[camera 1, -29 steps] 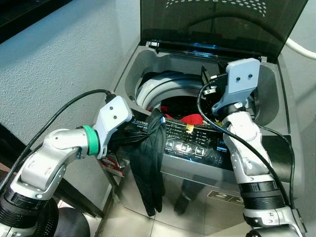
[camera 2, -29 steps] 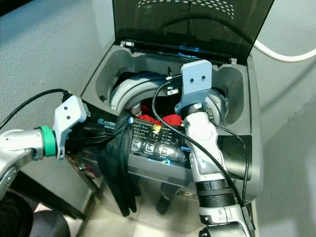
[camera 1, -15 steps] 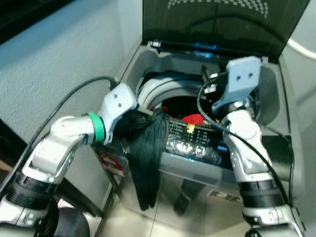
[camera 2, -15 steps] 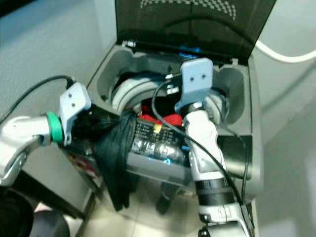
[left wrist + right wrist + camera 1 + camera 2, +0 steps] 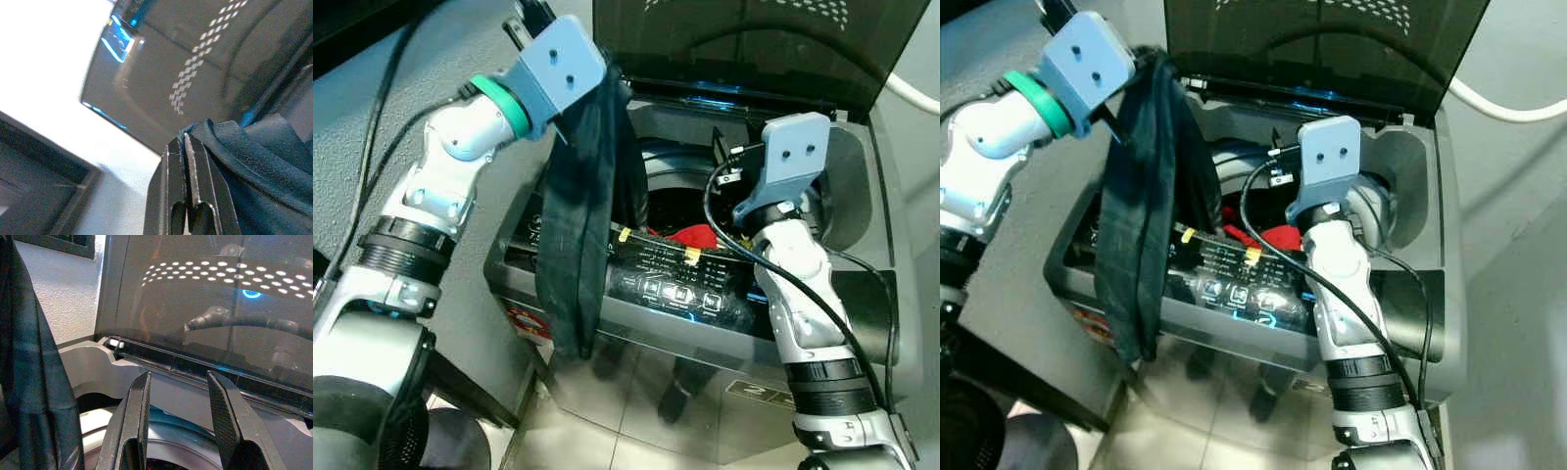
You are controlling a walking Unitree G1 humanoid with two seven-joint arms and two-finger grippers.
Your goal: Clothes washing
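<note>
The left end effector (image 5: 187, 147) was raised above the front left corner of the washing machine (image 5: 847, 323), its two black fingers (image 5: 172, 161) pressed together on a fold of the dark garment (image 5: 576, 225). The grip sat at the garment's top edge, so the cloth hung straight down below the end effector. The lower end trailed past the control panel (image 5: 675, 284) and down the outside of the machine's front. This high hold most likely served to lift the full length clear of the front rim before carrying it over the opening. At this moment the garment was outside the drum (image 5: 671, 201), with only its upper part level with the opening.

The right end effector (image 5: 178, 401) was positioned over the drum, pointing towards the raised lid (image 5: 1322, 39). Its fingers were spread apart and held nothing. The garment hung to one side of it, not touching. Its placement suggested a standby position, ready to guide or press cloth down.

The drum sat below and ahead of the right end effector, with its pale inner ring (image 5: 161, 431) exposed. It already held laundry: a red item (image 5: 693, 236) lay on top, near the front edge behind the control panel, with darker contents beneath. How full the drum was could not be determined.
</note>
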